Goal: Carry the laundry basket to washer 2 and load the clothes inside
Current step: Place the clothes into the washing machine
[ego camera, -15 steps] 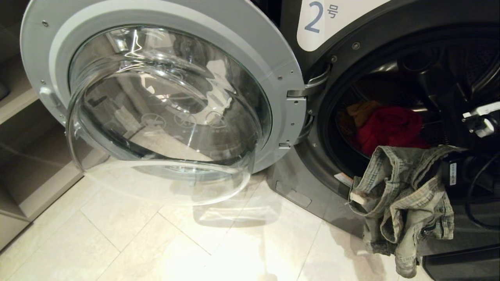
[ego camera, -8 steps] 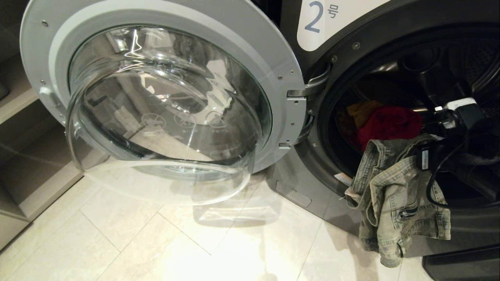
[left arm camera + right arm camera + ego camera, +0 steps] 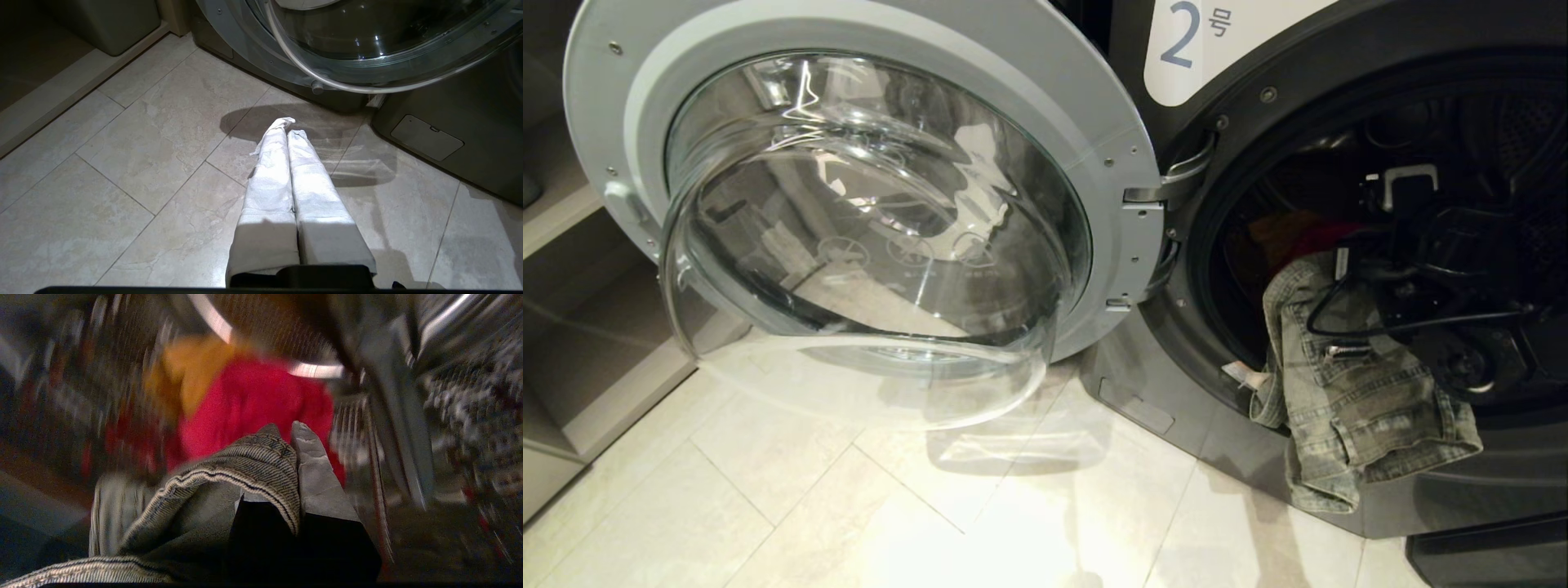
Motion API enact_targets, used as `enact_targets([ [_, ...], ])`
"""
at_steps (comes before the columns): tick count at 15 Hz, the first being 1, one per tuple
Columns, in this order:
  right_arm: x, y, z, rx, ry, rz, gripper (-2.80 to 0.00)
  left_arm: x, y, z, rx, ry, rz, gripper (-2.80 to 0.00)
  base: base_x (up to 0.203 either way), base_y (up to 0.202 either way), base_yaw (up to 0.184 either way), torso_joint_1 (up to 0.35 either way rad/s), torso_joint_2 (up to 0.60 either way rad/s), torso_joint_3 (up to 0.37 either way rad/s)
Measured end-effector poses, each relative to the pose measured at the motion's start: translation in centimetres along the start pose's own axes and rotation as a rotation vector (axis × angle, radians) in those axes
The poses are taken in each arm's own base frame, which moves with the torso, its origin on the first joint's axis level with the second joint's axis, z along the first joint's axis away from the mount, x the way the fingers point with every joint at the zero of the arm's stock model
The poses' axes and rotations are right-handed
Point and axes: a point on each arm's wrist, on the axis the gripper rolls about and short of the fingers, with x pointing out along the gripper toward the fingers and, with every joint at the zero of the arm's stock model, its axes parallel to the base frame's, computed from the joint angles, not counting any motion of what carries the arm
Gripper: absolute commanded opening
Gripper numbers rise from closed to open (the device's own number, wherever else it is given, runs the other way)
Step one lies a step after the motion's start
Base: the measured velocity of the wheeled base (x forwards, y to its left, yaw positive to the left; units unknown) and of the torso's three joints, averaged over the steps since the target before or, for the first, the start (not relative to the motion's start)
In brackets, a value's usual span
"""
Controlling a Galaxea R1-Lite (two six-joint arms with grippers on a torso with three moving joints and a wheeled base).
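Washer 2 (image 3: 1184,41) stands with its drum open. My right arm (image 3: 1437,245) reaches into the drum. My right gripper (image 3: 286,433) is shut on the grey-olive denim garment (image 3: 1356,384), whose lower part hangs out over the drum's rim. Deeper in the drum lie a red garment (image 3: 253,400) and a yellow one (image 3: 196,367). My left gripper (image 3: 288,130) hangs shut and empty above the floor tiles, below the door. The laundry basket is out of view.
The round glass door (image 3: 849,204) is swung wide open to the left of the drum. A low shelf unit (image 3: 572,327) stands at the far left. A grey bin (image 3: 106,20) sits beyond the tiled floor (image 3: 849,506).
My right arm has swung from the right edge of the opening up and into the drum, lifting the denim garment with it. Less of the garment hangs outside now.
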Motion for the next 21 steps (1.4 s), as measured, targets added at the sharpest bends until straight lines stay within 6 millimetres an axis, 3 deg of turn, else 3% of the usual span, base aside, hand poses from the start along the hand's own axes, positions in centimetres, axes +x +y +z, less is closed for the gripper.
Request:
enact_targets([
  [6, 6.1, 3.2, 1.7, 0.074, -0.114, -0.148, -2.80, 0.0, 0.0, 0.0, 0.000, 0.000, 0.000, -2.80, 0.000, 0.000, 0.000, 0.000, 0.00, 0.000],
  [11, 9.3, 2.4, 3.2, 0.058, -0.190, -0.277, -2.80, 0.0, 0.0, 0.0, 0.000, 0.000, 0.000, -2.80, 0.000, 0.000, 0.000, 0.000, 0.00, 0.000],
  [16, 11.0, 0.2, 4.5, 0.042, -0.254, -0.355, -2.80, 0.0, 0.0, 0.0, 0.000, 0.000, 0.000, -2.80, 0.000, 0.000, 0.000, 0.000, 0.00, 0.000],
  [21, 10.9, -0.3, 5.5, 0.054, -0.299, -0.374, -2.80, 0.0, 0.0, 0.0, 0.000, 0.000, 0.000, -2.80, 0.000, 0.000, 0.000, 0.000, 0.00, 0.000],
])
